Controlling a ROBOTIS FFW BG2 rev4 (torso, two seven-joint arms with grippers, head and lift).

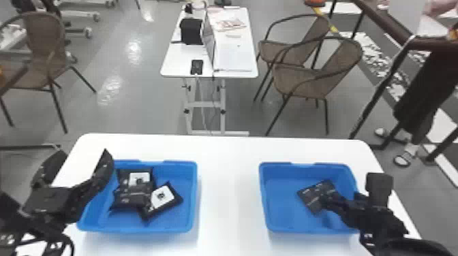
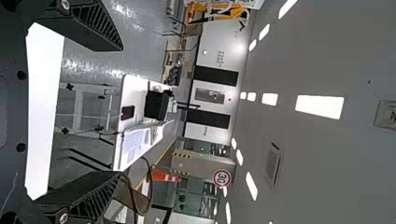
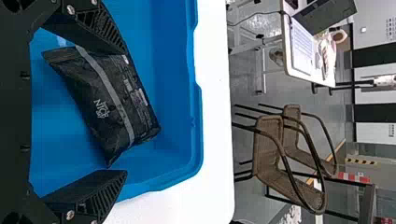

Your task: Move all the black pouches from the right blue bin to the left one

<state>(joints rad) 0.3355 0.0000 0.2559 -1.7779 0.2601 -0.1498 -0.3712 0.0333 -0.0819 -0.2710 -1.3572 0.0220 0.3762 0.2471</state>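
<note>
Now, right gripper (image 3: 126,112): my fingers spread, over black pouch (image 3: 100,105) in right blue bin (image 1: 281,201). Looks soft, light, maybe slippery; best squeeze fat middle. Left gripper (image 2: 122,111): my fingers spread, holding nothing.

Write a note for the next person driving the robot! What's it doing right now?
Left gripper: open, empty, near the outer side of the left bin.
Right gripper: open over the right bin, not gripping the single pouch in there.
Done: a small pile of pouches lies in the left bin.
To do: grab that single pouch and move it over.
</note>
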